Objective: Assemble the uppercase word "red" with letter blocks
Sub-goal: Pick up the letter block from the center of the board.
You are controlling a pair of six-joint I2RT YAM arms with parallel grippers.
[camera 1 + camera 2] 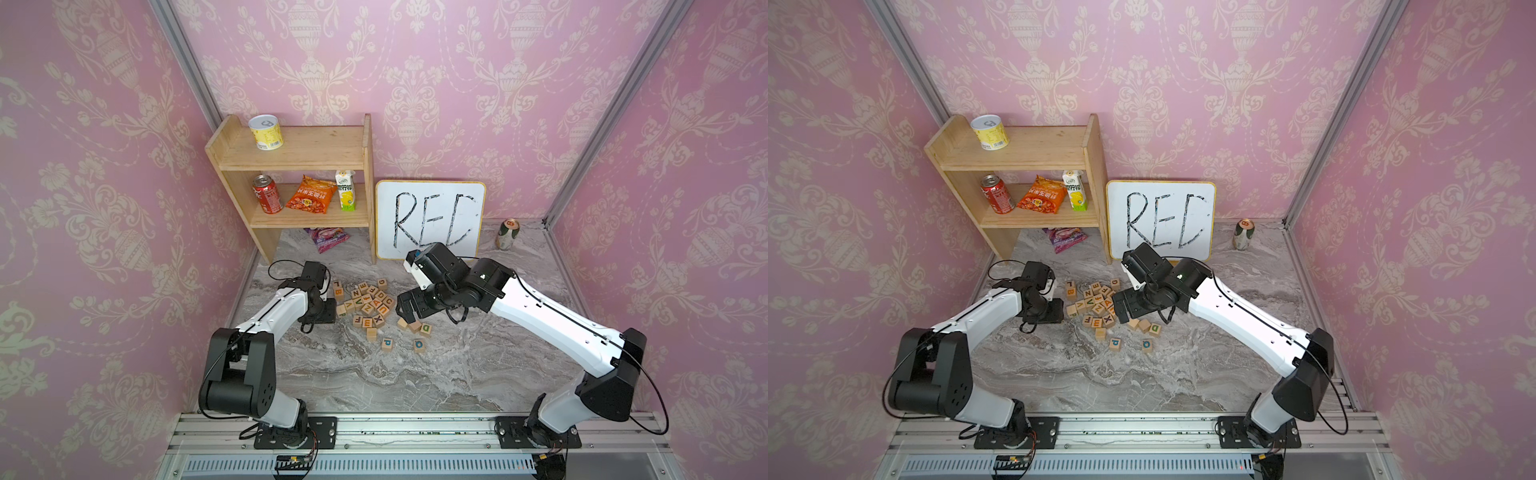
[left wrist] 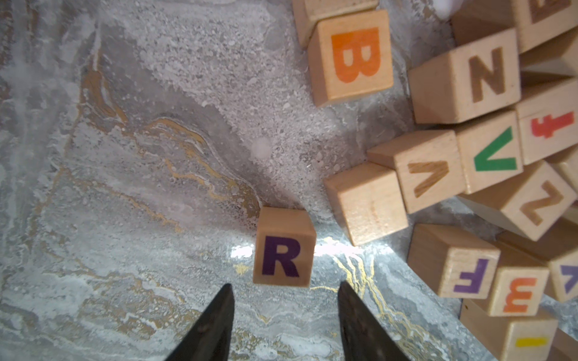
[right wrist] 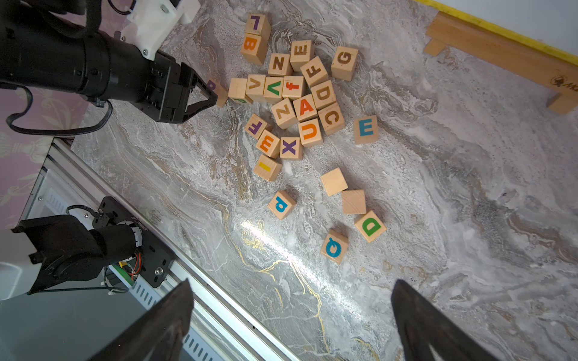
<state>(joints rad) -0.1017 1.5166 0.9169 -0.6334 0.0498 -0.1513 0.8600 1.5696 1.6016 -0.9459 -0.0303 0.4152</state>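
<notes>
My left gripper [image 2: 286,289] has its two fingers apart, low over the table [image 2: 125,187]. The R block [image 2: 283,247] sits just ahead of their tips, in line with the gap. In the left wrist view a strip of table shows on either side of the block, so neither finger presses on the wood. Its purple letter faces up. The block lies at the left edge of the pile of letter blocks [image 1: 365,301], a little apart from a blank-topped block [image 2: 366,203] on the pile side.

My right gripper [image 3: 292,283] is spread wide and holds nothing. It hangs above the right side of the pile, with only bare table between its fingers.

The E block [image 3: 365,128], blue letter up, lies at the right edge of the pile, just beside the C block [image 3: 331,118] with a thin gap between them. In both top views my right arm covers it. The D block [image 3: 370,226], green letter up, lies nearer than the pile and to its right. It ends a short row with two blank blocks [image 3: 334,181], right beside the closer one.

Farther out, a whiteboard [image 1: 430,220] with RED handwritten in black leans at the far wall. It stands just right of a wooden shelf [image 1: 316,147]. A can [image 1: 508,235] stands at the far right corner of the table.
</notes>
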